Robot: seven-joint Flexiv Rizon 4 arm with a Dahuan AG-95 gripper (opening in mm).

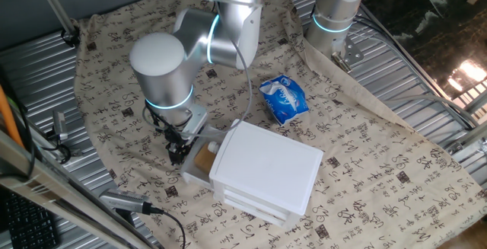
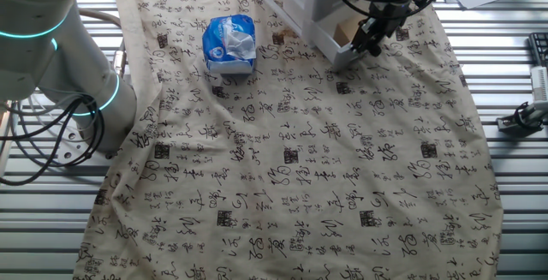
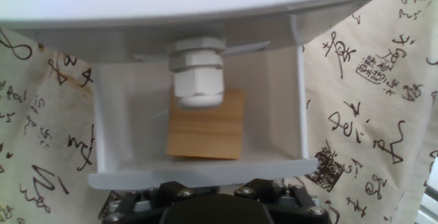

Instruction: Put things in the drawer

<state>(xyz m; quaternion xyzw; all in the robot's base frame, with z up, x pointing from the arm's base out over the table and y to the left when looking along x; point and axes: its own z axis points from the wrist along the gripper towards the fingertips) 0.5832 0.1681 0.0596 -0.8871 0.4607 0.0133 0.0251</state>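
A lower drawer of the white unit stands pulled open. A light-brown wooden block lies inside it, also seen in the other fixed view and in the hand view. A white plastic screw fitting sits on the closed drawer above. My gripper is right at the drawer's front wall, its fingers apart. It holds no block. The knob and my fingertips are hidden, so I cannot tell whether they hold the knob.
A blue and white packet lies on the patterned cloth beyond the unit, also in the other fixed view. A second arm's base stands at the table's far edge. Cables and a small device lie near the metal table edge.
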